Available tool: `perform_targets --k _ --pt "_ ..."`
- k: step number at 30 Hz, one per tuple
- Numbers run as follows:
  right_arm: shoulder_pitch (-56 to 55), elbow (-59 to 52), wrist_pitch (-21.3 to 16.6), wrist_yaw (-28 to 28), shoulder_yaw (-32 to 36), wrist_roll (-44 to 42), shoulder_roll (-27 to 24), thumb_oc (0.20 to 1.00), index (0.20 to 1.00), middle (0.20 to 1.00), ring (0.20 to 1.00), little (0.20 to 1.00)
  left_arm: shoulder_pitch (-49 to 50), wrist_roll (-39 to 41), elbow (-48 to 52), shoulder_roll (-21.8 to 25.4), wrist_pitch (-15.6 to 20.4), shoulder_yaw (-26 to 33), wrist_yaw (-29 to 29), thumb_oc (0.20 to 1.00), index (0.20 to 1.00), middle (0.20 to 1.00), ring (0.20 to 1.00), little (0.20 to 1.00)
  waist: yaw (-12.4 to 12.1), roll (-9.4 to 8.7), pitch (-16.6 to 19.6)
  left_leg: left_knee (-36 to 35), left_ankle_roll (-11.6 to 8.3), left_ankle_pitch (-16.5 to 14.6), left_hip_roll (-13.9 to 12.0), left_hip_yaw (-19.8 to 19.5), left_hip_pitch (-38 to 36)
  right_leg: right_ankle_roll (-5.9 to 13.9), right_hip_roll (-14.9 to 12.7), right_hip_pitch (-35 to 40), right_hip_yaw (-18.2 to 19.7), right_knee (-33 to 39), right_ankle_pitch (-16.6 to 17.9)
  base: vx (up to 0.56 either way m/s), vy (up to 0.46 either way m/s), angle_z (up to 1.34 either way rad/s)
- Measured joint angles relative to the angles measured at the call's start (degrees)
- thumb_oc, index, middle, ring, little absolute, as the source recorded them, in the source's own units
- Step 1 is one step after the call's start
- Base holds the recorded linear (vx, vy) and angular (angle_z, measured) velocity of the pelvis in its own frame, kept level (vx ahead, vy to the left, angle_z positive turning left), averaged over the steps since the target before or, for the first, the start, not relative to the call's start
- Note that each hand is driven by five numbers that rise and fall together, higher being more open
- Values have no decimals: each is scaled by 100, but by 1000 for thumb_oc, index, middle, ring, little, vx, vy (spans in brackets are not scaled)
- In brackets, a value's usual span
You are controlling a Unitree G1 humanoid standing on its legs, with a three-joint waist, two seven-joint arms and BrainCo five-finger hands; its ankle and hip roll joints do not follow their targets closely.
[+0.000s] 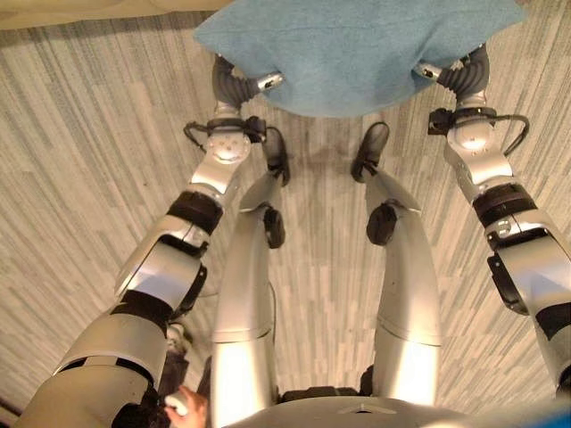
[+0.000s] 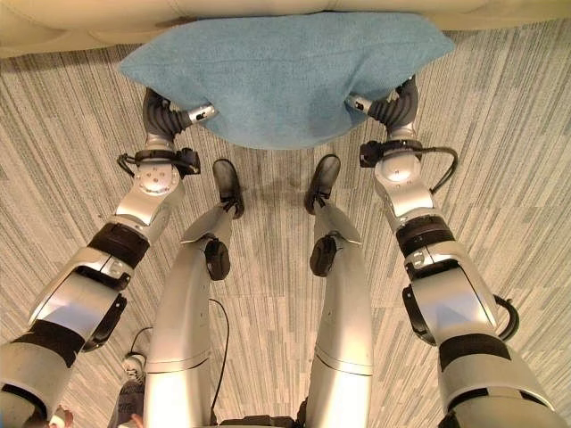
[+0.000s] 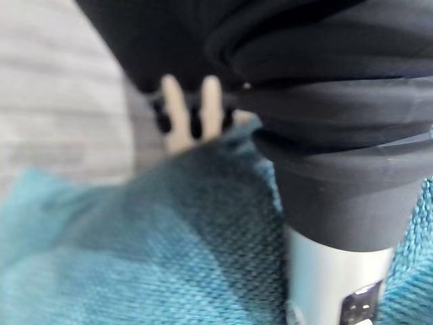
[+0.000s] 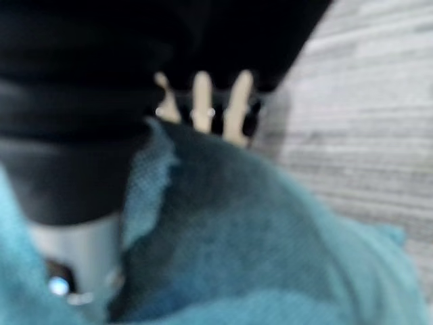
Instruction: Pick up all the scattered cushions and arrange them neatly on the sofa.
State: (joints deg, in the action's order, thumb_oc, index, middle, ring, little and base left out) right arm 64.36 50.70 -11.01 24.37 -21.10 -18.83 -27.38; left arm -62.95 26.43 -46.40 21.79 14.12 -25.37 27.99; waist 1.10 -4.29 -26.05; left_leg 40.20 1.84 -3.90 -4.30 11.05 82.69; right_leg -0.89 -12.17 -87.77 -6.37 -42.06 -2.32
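Observation:
A teal cushion (image 2: 285,76) hangs level above the floor in front of me, held between both hands. My left hand (image 2: 169,114) is open at its left edge, thumb on top of the fabric. My right hand (image 2: 393,107) is open at its right edge the same way. In the left wrist view the fingers (image 3: 196,112) stand open beyond the cushion (image 3: 135,257) with the thumb (image 3: 331,271) pressed on it. In the right wrist view the fingers (image 4: 203,101) stand open beyond the cushion (image 4: 257,237). The cushion's far edge reaches the beige sofa (image 2: 71,27).
Grey striped carpet (image 2: 517,134) covers the floor on all sides. The sofa's front edge (image 1: 89,11) runs across the far side of the scene. A person's hand (image 1: 189,408) shows low at my left side.

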Motion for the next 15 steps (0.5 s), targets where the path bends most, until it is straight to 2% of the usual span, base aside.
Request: perform_targets --k 4,5,6,7,8,9,15 --pt "122 48 39 177 11 -26 300 1000 1000 1000 1000 1000 -205 146 -228 -175 -15 12 153 1000 1000 1000 1000 1000 15 1 1 21 -1 1 -26 55 -4 5 26 -48 59 -27 14 1 -3 -1" --pt "170 68 41 227 8 -37 387 1000 1000 1000 1000 1000 -244 246 -266 -199 -16 41 206 762 762 762 762 762 25 1 0 21 -3 3 -38 85 -4 6 31 -72 77 -40 23 4 -8 -3" --pt "188 90 44 237 6 -40 410 1000 1000 1000 1000 1000 -252 270 -267 -211 -16 57 211 592 592 592 592 592 26 3 0 23 -7 7 -41 88 -6 2 36 -77 80 -48 25 0 0 0" --pt "221 101 64 250 6 -76 431 664 664 664 664 664 -276 386 -267 -228 -17 66 232 442 442 442 442 442 26 3 0 22 -13 14 -48 87 -8 -7 45 -77 80 -47 32 0 0 0" --pt "264 102 72 260 6 -132 463 426 426 426 426 426 -305 453 -267 -260 -15 71 247 200 200 200 200 200 24 3 0 24 -18 21 -54 86 -8 -15 54 -79 80 -48 36 0 0 0" --pt "335 111 98 277 3 -179 549 200 200 200 200 200 -345 618 -266 -312 -9 74 310 200 200 200 200 200 20 5 1 25 -33 32 -66 84 -12 -19 65 -83 81 -60 39 0 0 0" --pt "347 107 105 306 7 -250 659 200 200 200 200 200 -302 681 -243 -318 -10 186 440 200 200 200 200 200 2 8 0 -6 -60 64 -88 91 -8 -28 111 -128 99 -68 42 0 0 0"
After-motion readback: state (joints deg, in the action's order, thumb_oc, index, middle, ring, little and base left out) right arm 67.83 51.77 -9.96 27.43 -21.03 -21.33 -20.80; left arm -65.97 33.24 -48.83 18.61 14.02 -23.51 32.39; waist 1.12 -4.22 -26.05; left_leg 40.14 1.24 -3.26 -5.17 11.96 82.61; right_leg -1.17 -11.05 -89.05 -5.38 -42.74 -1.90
